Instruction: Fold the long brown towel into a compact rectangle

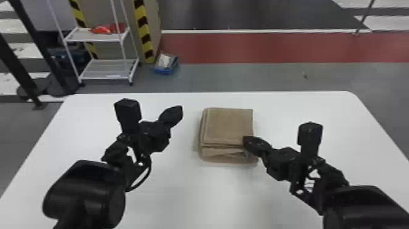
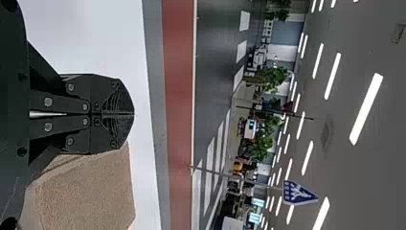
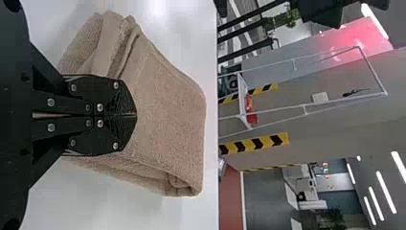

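Observation:
The brown towel point(image 1: 228, 126) lies folded in a thick, squarish stack near the table's middle, its layered edges toward the robot. My right gripper point(image 1: 247, 142) is at the stack's near right corner, its fingers shut; whether it touches the cloth I cannot tell. Left of the towel and apart from it, my left gripper point(image 1: 179, 111) is over the table. In the left wrist view, the left gripper point(image 2: 133, 114) has its fingertips together, with the towel point(image 2: 88, 196) beside it. The right wrist view has the right gripper point(image 3: 135, 115) closed in front of the towel point(image 3: 167, 105).
The white table point(image 1: 225, 195) extends around the towel on all sides. Beyond its far edge, a white wire cart point(image 1: 105, 69) and a blue bin point(image 1: 166, 64) stand on the floor at the back left.

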